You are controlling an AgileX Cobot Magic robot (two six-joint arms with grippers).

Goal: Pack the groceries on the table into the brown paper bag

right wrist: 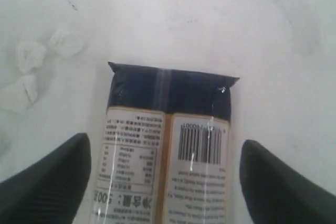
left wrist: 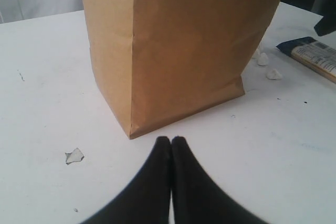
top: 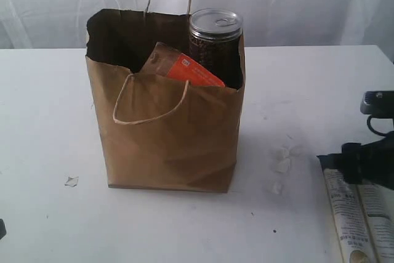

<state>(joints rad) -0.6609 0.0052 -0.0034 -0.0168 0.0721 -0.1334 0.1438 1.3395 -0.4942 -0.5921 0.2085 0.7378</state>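
My right gripper (right wrist: 165, 145) hangs open astride the long dark-ended pasta packet (right wrist: 169, 124), which lies flat on the bench (right wrist: 273, 35), apart from the brown paper bag (top: 169, 133). Next I should lower, close across its width, and lift it over the rim. My left gripper (left wrist: 171, 141) sits closed well above the bench, off to the front left of the bag. The dark pull-tab can (top: 215, 35) and brown-orange pouch (top: 184, 67) crowd the bag's mouth, and white crumbs (top: 283, 164) lie on the bench between bag and packet.

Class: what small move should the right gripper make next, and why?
Probably lower and close the right gripper on the long pasta packet: its jaws stand open on either side, apparently not touching, and the packet lies on the table outside the brown paper bag.
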